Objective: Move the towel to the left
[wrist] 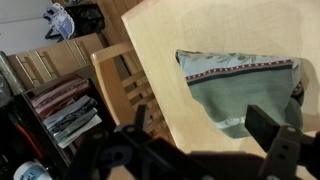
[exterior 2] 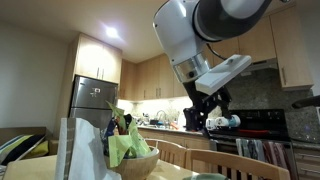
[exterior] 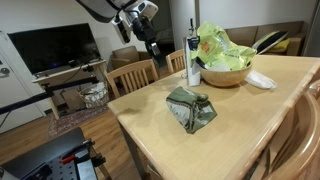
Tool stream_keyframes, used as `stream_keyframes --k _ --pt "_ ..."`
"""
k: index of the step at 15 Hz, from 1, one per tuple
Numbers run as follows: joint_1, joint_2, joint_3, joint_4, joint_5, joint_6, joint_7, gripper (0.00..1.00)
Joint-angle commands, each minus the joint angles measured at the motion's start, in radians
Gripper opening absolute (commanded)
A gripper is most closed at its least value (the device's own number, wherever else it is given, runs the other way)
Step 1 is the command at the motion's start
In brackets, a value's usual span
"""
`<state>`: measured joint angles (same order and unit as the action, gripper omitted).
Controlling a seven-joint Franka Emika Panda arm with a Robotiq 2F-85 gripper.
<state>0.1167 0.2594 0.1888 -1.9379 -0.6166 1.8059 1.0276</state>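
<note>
Towel crumpled on table, partly hidden in wrist view, jaws blurred, wide, empty

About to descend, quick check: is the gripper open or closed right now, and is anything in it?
Gripper: open, holding nothing, up in the air; the towel lies free on the table.

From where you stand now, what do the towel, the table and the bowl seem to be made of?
Towel: soft woven cloth, matte grey-green; it crumples, and the wrist view shows a patterned border.
Table: light wood or wood veneer, smooth with faint sheen; grain is hard to see.
Bowl: probably wood, brown and matte, though too small to be sure.
</note>
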Motion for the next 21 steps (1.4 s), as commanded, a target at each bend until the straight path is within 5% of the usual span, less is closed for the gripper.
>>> stream_keyframes --k 1,5,11,17,21 --pt "0.043 0.018 -0.050 0.018 0.023 -0.002 -0.007 1.00" --pt "0.061 0.032 -0.067 0.038 -0.011 0.015 0.048 1.00" --pt "0.024 0.073 -0.103 0.040 0.327 0.218 0.046 1.00" --pt "0.019 0.129 -0.177 -0.023 0.510 0.556 0.110 1.00" --pt "0.078 0.172 -0.294 -0.085 0.411 0.840 0.265 1.00"
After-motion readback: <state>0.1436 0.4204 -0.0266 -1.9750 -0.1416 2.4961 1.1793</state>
